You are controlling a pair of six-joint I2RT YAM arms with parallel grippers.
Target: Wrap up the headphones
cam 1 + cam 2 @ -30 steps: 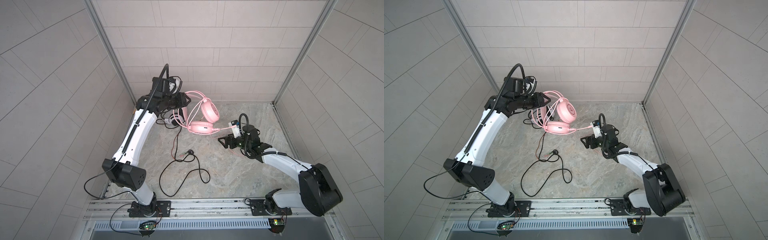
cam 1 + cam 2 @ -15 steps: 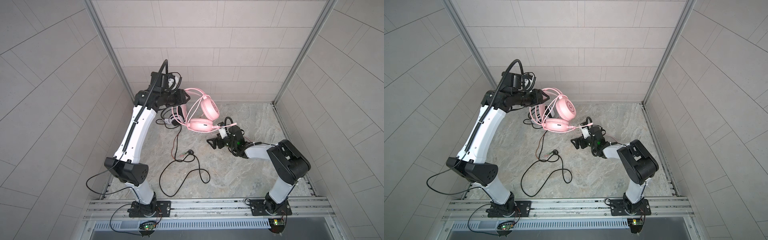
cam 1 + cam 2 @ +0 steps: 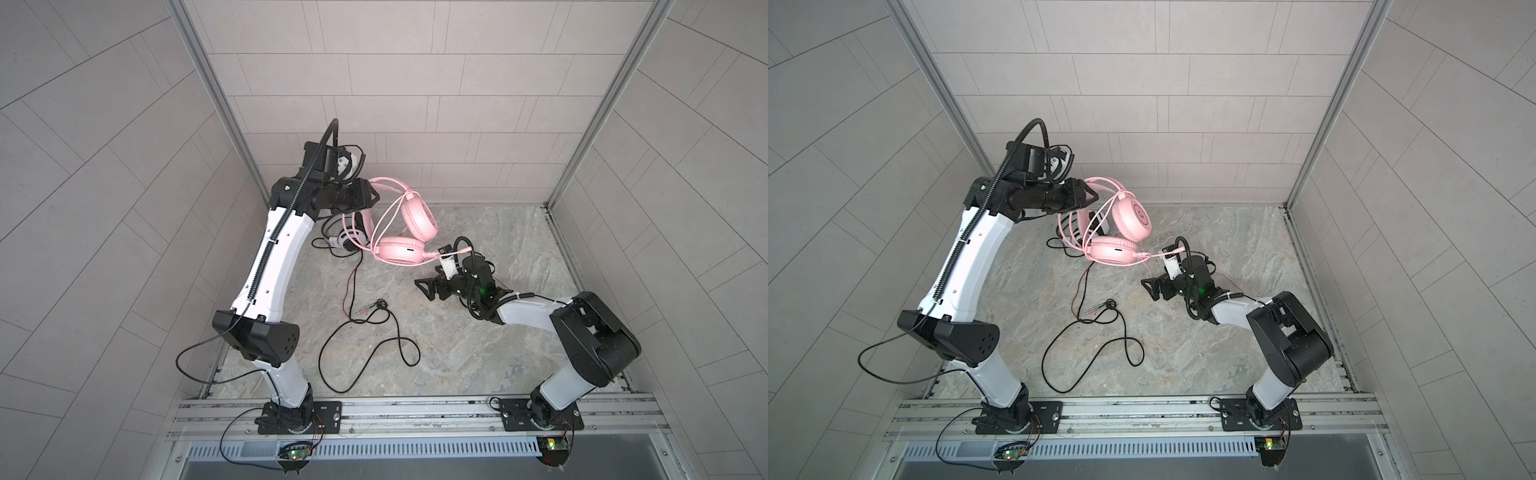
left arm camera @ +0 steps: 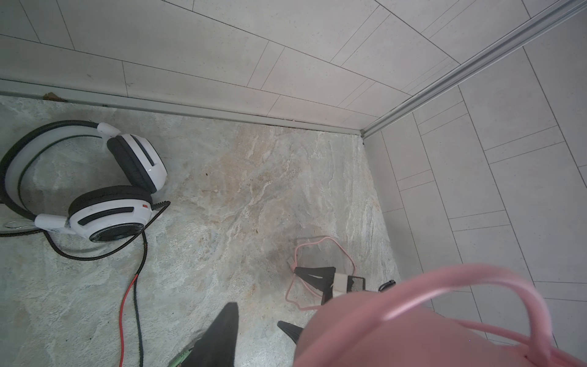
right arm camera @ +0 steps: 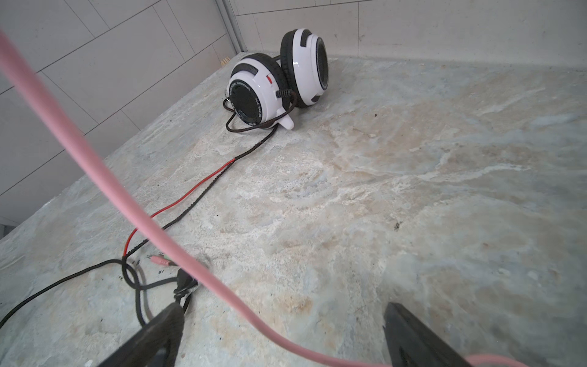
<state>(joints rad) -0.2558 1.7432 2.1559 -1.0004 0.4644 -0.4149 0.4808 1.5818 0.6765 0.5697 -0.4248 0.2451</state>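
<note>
Holding the pink headset [image 3: 401,254] aloft by its band, the left gripper [image 3: 375,194] sits upper centre.
Just lower right of its earcups, the right gripper [image 3: 424,289] stands wide open.

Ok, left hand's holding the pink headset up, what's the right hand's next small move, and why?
Probably close the right hand on the pink cable. Its jaws stand open low over the table and the cable seems to run between them while the left hand holds the pink headset aloft. A grip would let winding start.

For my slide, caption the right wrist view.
White headset on table, black cable trailing; pink cable crosses the open right end effector.
</note>
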